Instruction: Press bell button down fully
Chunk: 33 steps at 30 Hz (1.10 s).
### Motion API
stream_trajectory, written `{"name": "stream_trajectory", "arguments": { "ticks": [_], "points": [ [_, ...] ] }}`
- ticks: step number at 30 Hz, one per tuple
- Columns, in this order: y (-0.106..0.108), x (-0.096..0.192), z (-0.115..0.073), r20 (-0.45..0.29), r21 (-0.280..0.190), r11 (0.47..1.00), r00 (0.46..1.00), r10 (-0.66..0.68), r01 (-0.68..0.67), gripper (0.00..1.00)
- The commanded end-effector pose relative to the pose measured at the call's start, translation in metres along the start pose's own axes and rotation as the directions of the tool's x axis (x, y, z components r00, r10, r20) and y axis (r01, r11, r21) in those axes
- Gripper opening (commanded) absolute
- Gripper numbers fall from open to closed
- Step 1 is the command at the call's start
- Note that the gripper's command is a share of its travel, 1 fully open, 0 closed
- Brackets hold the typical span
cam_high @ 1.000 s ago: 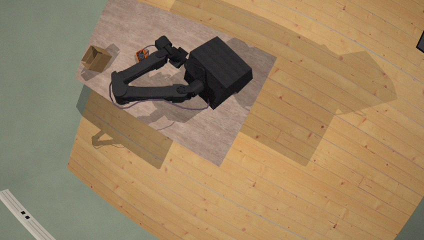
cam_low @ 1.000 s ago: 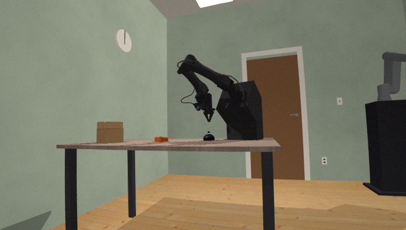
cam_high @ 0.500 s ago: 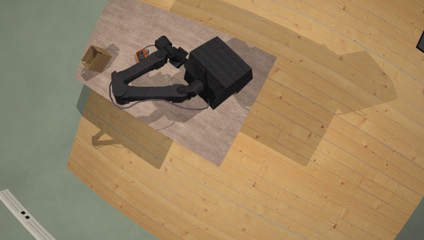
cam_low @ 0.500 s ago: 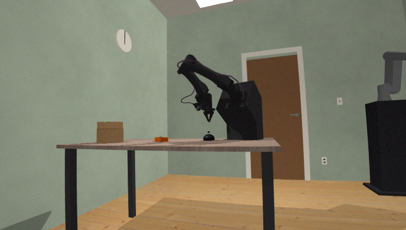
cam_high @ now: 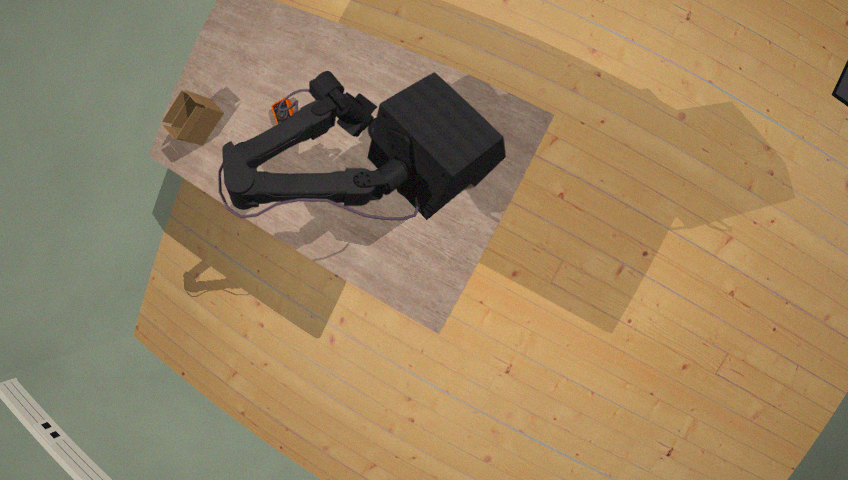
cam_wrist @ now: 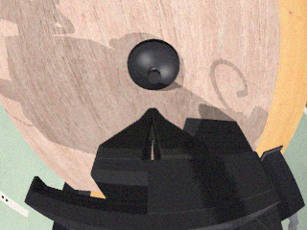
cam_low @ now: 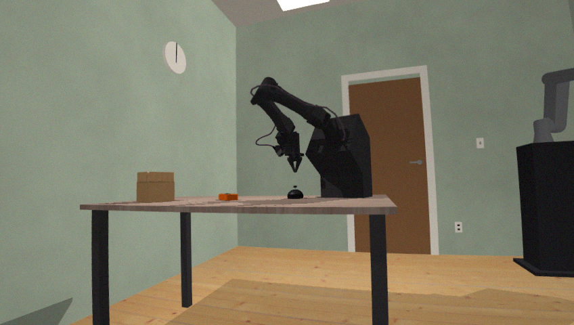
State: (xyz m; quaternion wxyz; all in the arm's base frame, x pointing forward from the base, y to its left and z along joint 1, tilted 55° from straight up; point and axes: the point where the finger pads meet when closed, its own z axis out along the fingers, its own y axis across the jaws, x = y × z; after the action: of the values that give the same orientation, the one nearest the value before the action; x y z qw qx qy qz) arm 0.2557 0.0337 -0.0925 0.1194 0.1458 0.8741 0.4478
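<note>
The bell (cam_low: 295, 194) is a small black dome with a button on top, standing on the wooden table near the arm's black base. In the wrist view the bell (cam_wrist: 153, 64) lies just ahead of the fingertips, with its button (cam_wrist: 153, 76) raised. My gripper (cam_low: 295, 168) is shut and empty, pointing down, and hangs a short way above the bell's button without touching it. The closed fingertips show in the wrist view (cam_wrist: 152, 115). In the overhead view the arm hides the bell.
An open cardboard box (cam_low: 155, 186) stands at the table's far left end and shows in the overhead view (cam_high: 191, 116). A small orange box (cam_low: 227, 196) lies between it and the bell. The arm's black base (cam_low: 342, 158) stands right of the bell.
</note>
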Motion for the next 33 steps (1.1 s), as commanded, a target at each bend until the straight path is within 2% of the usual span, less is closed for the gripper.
{"name": "stream_trajectory", "arguments": {
  "ticks": [1,5,6,20,23,33],
  "points": [
    [-0.003,0.006,0.002,0.009,-0.012,0.999,0.999,0.033,-0.033,0.0],
    [-0.001,0.007,0.006,-0.002,-0.012,1.0,1.0,0.025,-0.025,0.0],
    [-0.004,0.005,0.004,0.014,-0.011,0.999,0.999,0.036,-0.036,0.0],
    [-0.004,0.005,0.028,-0.003,-0.003,1.0,1.0,0.025,-0.025,0.0],
    [-0.007,0.003,0.027,0.009,0.0,0.999,0.999,0.034,-0.034,0.0],
    [-0.007,0.003,0.047,-0.003,0.008,1.0,1.0,0.026,-0.025,0.0]
  ]
}}
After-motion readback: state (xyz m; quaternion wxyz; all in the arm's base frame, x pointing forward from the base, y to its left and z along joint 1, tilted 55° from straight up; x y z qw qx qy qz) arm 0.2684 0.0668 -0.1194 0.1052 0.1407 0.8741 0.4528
